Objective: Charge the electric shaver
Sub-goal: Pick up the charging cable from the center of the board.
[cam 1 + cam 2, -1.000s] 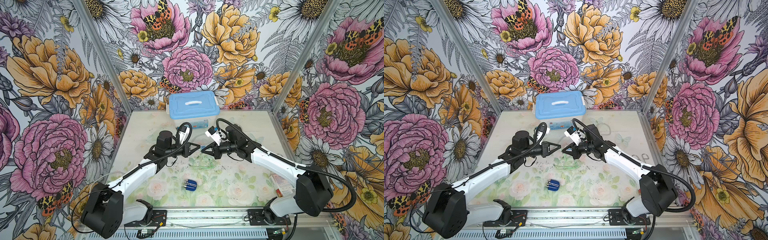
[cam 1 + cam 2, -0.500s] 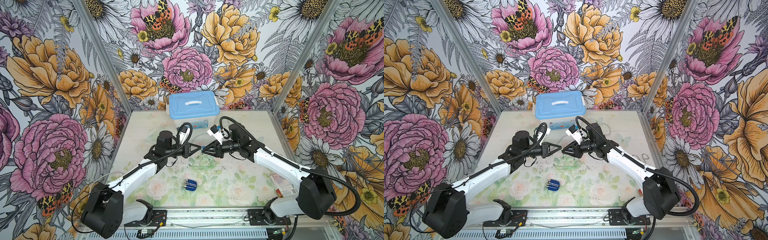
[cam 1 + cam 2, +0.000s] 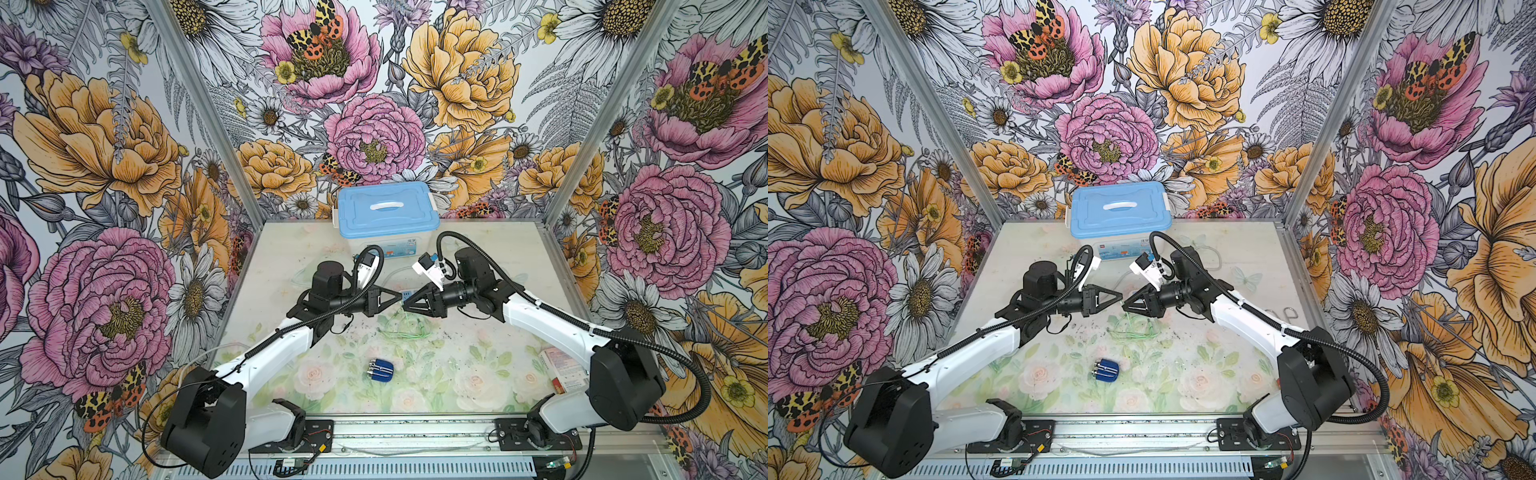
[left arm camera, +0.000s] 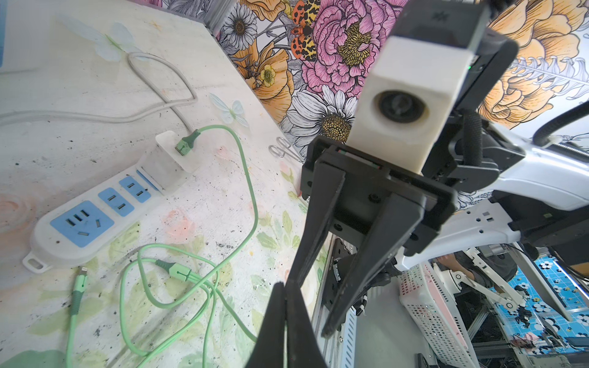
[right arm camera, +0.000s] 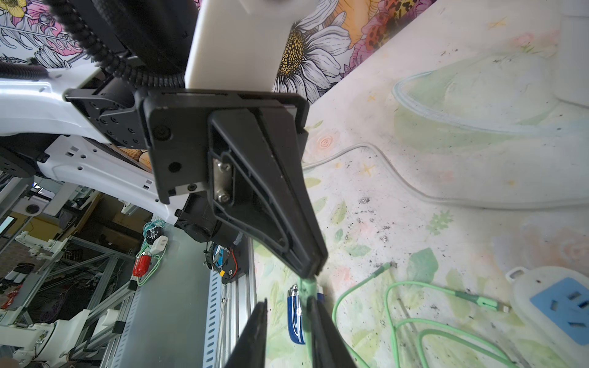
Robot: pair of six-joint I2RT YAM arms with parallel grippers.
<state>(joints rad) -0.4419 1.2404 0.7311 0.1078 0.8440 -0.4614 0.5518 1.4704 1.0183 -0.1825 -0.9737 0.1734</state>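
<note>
left pincer clenching green cable, plug tip hiding inside | right pincer standing released around cable | electric shaver lying on worktop, partly screened by that pincer

You won't find any text you can read here. The storage box at 12 o'clock on the table carries a printed label, and the carton at 4 o'clock has print, both too small to read.

left end effector: jaws closed | right end effector: jaws parted | tips facing, nearly touching
</note>
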